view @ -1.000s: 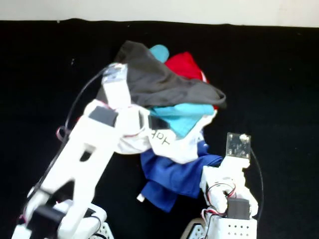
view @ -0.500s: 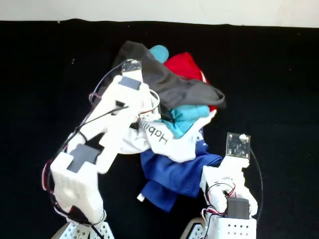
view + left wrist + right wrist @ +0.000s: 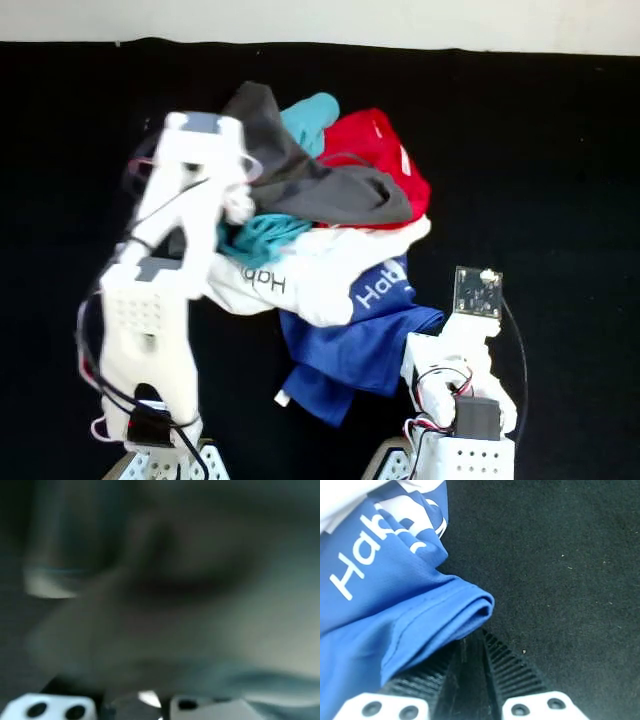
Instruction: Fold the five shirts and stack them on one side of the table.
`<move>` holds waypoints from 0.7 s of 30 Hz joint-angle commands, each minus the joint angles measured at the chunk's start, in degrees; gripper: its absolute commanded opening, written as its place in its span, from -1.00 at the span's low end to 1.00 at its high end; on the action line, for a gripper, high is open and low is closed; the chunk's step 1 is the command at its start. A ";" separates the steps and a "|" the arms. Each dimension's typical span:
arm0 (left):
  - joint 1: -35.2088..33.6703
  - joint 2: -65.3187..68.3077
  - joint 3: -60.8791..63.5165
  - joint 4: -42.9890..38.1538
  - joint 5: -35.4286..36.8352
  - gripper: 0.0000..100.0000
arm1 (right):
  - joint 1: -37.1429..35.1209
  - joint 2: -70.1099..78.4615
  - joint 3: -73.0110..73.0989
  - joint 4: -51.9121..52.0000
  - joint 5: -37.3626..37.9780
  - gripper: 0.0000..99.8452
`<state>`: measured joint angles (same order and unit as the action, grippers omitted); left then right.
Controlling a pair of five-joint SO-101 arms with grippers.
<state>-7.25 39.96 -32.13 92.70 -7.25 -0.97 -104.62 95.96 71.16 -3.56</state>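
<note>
Grey, teal, red, white and blue shirts (image 3: 330, 250) lie heaped.

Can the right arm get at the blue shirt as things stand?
Probably yes: the blue shirt has a folded edge right at the right tool, nothing between; the white shirt covers only its far part.
</note>
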 commanded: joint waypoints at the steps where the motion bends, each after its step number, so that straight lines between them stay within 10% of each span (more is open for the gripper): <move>1: -10.42 -0.48 -10.33 4.57 -3.25 -0.98 | 0.22 -0.66 7.60 0.40 -0.09 -0.93; 21: -49.36 -0.40 -56.84 7.74 -9.49 -0.98 | 0.22 -0.66 7.60 0.40 -0.09 -0.93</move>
<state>-54.64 40.22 -83.38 100.09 -16.40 -0.97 -104.62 95.96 71.16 -3.56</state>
